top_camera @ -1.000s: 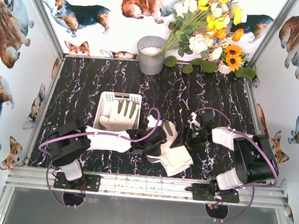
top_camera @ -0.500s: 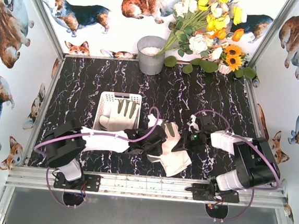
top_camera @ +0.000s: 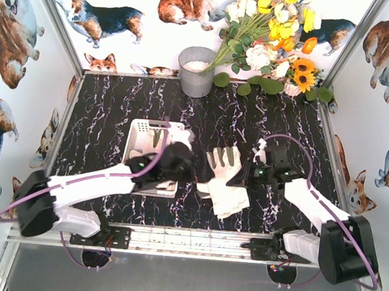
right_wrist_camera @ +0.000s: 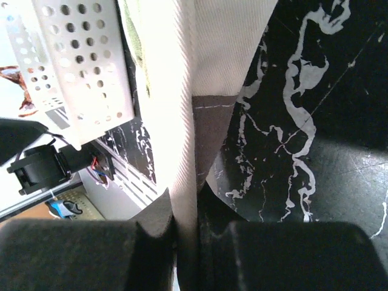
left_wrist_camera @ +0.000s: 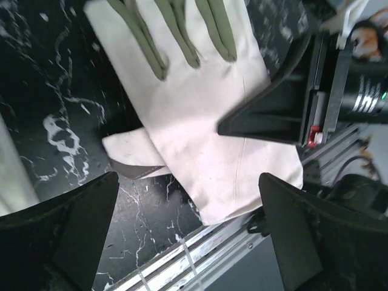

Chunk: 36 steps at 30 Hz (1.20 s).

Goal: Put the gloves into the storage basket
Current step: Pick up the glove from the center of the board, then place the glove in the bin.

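Near the middle of the tabletop's near edge, holds one of the gloves [top_camera: 224, 185] up off the table just right of the storage basket [top_camera: 135, 140], freshly let go by the left end effector [left_wrist_camera: 188, 239], now spread wide and empty. Keeps that glove's right edge clenched in the right end effector [top_camera: 249, 177], so still calls for a lift into the basket.

2 matching arms. Left arm [top_camera: 89, 184]: white rounded shells over long links, black joint housings, black base plate [top_camera: 115, 234] at bottom left of top view. Right arm [top_camera: 312, 200]: same white shells, bulky black joint at lower right. Thin purple cable [top_camera: 287, 136] loops along each arm. Small green light [top_camera: 262, 172] on right wrist. Left gripper [left_wrist_camera: 188, 179]: fingers [left_wrist_camera: 66, 230] matte black, wedge-shaped, in both lower corners of left wrist view. Right gripper [right_wrist_camera: 185, 227]: fingers [right_wrist_camera: 73, 254] black, blunt, blurred, along bottom edge of right wrist view.
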Tool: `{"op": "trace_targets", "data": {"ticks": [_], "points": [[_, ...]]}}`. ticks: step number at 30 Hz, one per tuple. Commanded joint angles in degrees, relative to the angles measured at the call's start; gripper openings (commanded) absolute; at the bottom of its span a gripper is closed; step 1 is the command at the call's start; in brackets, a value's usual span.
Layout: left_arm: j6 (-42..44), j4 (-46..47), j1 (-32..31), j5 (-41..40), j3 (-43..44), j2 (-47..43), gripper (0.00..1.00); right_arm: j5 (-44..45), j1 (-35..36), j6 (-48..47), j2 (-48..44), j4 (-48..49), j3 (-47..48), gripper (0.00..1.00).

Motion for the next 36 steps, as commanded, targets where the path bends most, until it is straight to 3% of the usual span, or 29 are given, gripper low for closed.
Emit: {"op": "trace_targets", "data": {"ticks": [1,10,16,24,31,36], "points": [[0.3,1.5,5.7,3.9,-3.0,-7.3,0.96,-2.6,-0.8,-1.2,-5.9,-1.9,4.9,0.0],[2.9,9.7,15.9,16.8,-6.4,-16.5,1.0,-14.4,-0.9,4.8,-11.9,6.8,11.7,0.0],[3.7,15.7,18.0,21.8,-6.4,-17.9,1.0,-21.7,-0.2,7.6,-13.9,11.1,16.2,0.0],[0.6,25.1,18.9,28.7,-8.4,-16.8,1.0,-25.7,1.2,21.2,-15.5,29.1,14.4,0.0],[-2.5,32.3,18.8,31.4,-11.4,-16.8,1.0,-23.4,2.4,18.5,-16.1,25.9,15.0,0.0],[-6.9,38.3,18.9,31.5,-13.0,-15.6,0.91,-20.7,3.8,13.8,-15.4,19.1,16.6,0.0]]}}
